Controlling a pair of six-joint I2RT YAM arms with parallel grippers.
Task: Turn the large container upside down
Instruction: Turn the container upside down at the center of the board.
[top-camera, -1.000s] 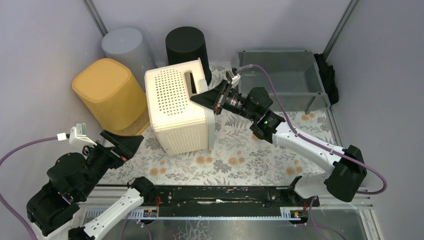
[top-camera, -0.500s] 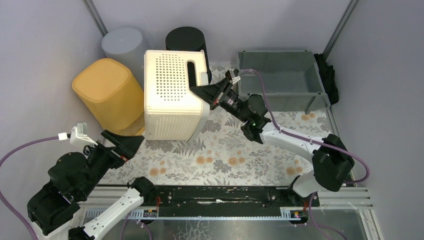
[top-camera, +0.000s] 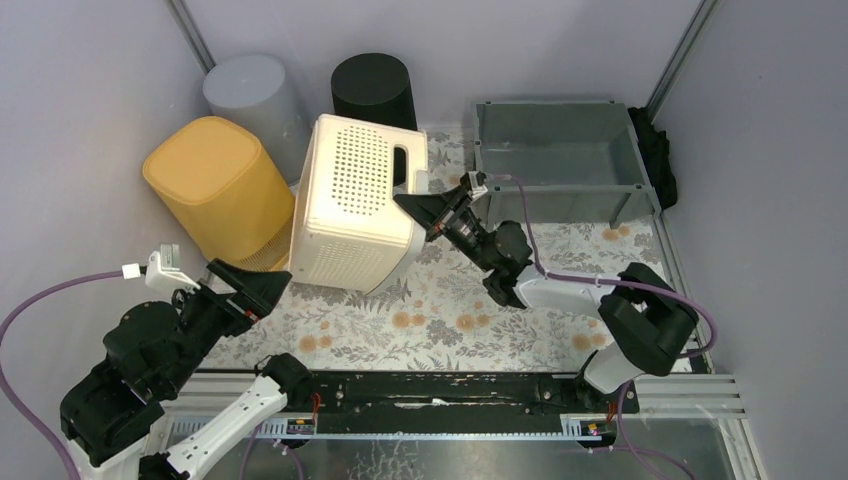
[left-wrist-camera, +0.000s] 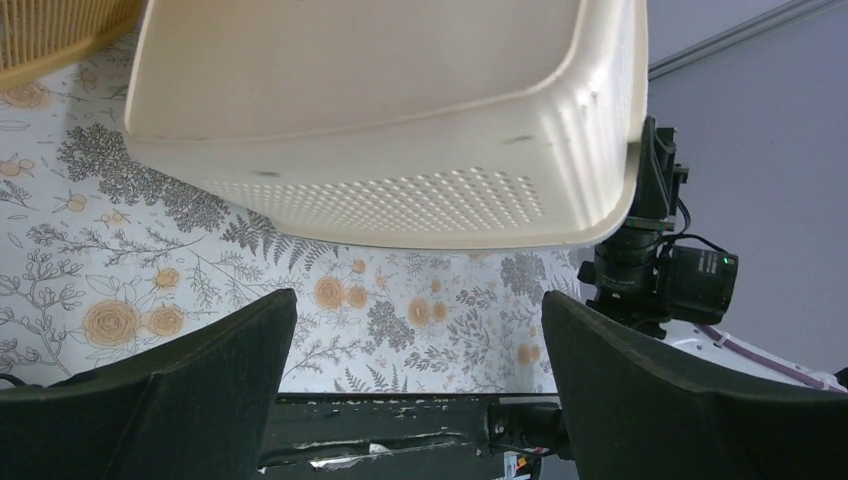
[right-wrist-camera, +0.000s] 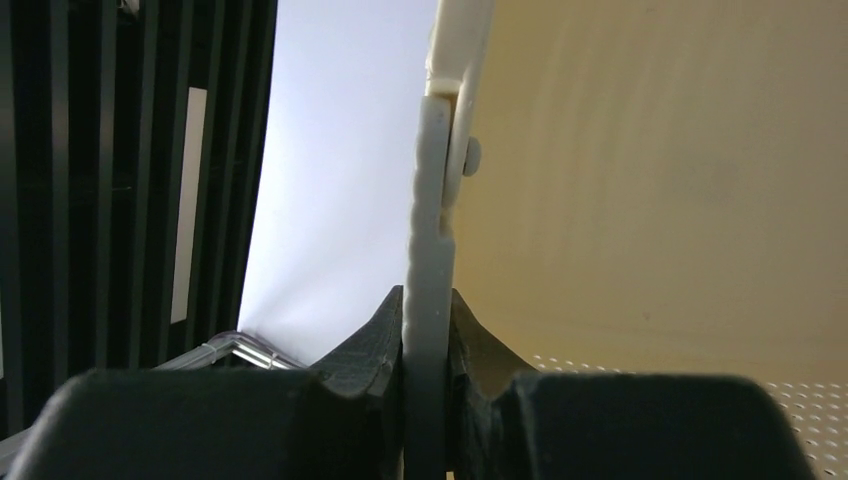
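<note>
1. Top external view.
   - The large cream perforated plastic basket is tipped over at an angle on the floral-printed mat. It sits between the inverted yellow perforated bin and the right arm.
   - The right gripper is closed on the basket's rim, beside the handle cut-out.
   - The left gripper is spread wide and holds nothing. It sits near the basket's near corner.
   - The grey cylindrical bin and the black cylindrical bin stand close behind the basket. The grey rectangular tub is at rear right.
   - The yellow bin, just beside the basket, is the likeliest obstruction to the swing.
2. Left wrist view.
   - The basket's smooth base and dotted wall fill the upper frame.
   - Whether an edge touches the mat cannot be told.
   - Both wide-set fingers are clear of the basket.
3. Right wrist view.
   - The jaws are nearly closed, pinching the thin rim.
4. Handling, as a judgement.
   - The basket looks light, hollow and fairly stiff, but the thin rim may flex or slip under a one-point grip.
   - The rim or the handle slot is the best place to hold it.
</note>
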